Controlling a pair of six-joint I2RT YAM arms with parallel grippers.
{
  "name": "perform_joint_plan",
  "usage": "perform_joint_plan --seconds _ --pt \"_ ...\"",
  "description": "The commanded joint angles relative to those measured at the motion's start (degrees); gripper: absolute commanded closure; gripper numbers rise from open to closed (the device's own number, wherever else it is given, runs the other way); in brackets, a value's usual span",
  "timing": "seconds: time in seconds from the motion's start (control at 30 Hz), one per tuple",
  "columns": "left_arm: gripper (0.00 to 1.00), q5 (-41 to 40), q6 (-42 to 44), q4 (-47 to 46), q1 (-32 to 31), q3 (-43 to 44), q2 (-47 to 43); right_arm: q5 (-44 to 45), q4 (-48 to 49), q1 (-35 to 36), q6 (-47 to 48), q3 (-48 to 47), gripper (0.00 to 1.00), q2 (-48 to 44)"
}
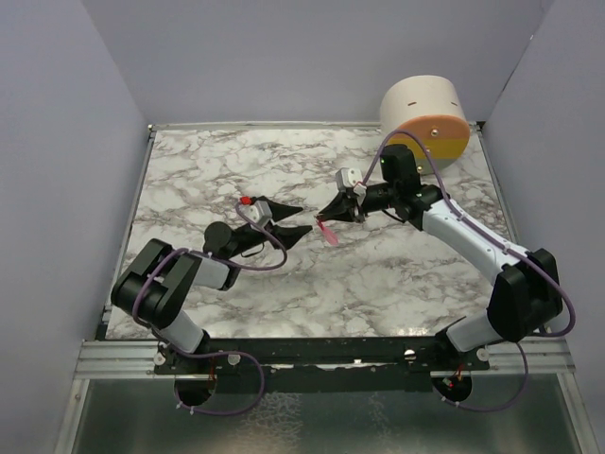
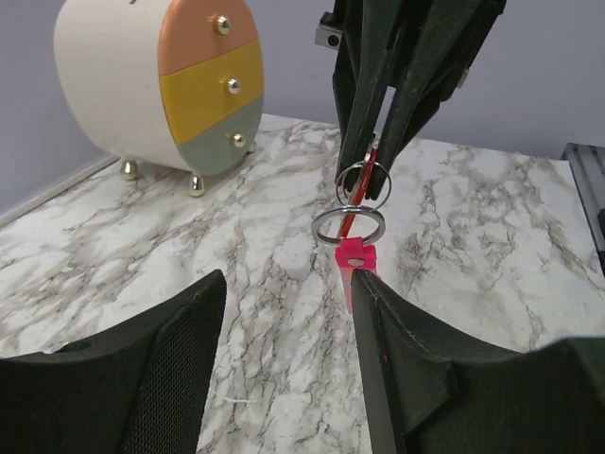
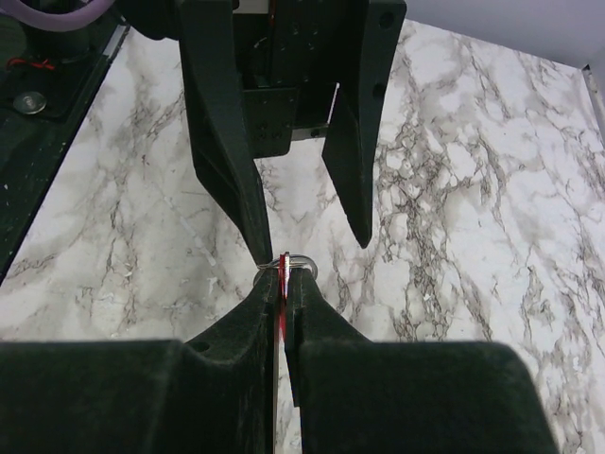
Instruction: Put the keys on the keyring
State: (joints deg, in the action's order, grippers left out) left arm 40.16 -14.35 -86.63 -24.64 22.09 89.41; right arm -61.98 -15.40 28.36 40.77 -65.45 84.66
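My right gripper [image 1: 333, 210] is shut on the red-headed key [image 3: 284, 295], held edge-on between its fingertips [image 3: 284, 276]. In the left wrist view the right gripper [image 2: 369, 151] points down, with the key's red [image 2: 372, 159] showing in it. The keyring [image 2: 349, 225] hangs just below the tips as two thin metal loops. Its pink strap [image 2: 355, 261] dangles above the marble and also shows from above [image 1: 328, 232]. My left gripper [image 1: 301, 219] is open and empty, facing the right one. Its jaws [image 2: 288, 279] stand wide apart, and the strap hangs by the tip of its right finger [image 2: 373, 303].
A round cream mini drawer chest [image 1: 425, 118] with orange, yellow and grey-green drawers [image 2: 210, 85] stands at the back right of the marble table [image 1: 236, 161]. Grey walls close in the sides and back. The left gripper's fingers [image 3: 227, 170] fill the top of the right wrist view.
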Motion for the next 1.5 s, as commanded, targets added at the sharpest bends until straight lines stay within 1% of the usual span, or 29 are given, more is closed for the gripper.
perform_joint_plan --seconds 0.0,0.03,0.27,0.37,0.53,0.73,0.9,1.47 --pt "0.42 8.4 -4.7 -12.1 1.5 2.4 4.6 -3.0 -0.7 -0.6 0.8 -2.3 0.99 0.6" --pt "0.42 9.5 -5.8 -14.0 2.1 3.0 5.7 -3.1 -1.2 -0.7 1.1 -2.4 0.99 0.8" --pt "0.40 13.2 -7.0 -14.2 3.2 7.8 10.2 -3.8 -2.2 -1.0 1.9 -2.8 0.99 1.3" --pt "0.40 14.5 -7.2 -14.3 3.3 9.2 10.4 -4.1 -2.3 -1.0 2.0 -2.5 0.99 1.7" --pt "0.40 18.9 -8.5 -14.2 3.7 11.4 10.9 -4.3 -2.3 -1.0 2.2 -2.3 0.99 1.9" --pt "0.41 21.4 -8.7 -14.2 3.9 11.6 10.0 -4.3 -2.4 -1.0 2.4 -2.2 0.99 2.1" --pt "0.43 22.0 -8.7 -14.1 4.1 11.6 9.3 -4.2 -2.5 -1.0 2.4 -2.1 0.99 2.0" --pt "0.43 20.5 -9.9 -14.2 5.5 12.4 6.3 -4.7 -2.6 -1.0 2.7 -1.8 0.99 2.4"
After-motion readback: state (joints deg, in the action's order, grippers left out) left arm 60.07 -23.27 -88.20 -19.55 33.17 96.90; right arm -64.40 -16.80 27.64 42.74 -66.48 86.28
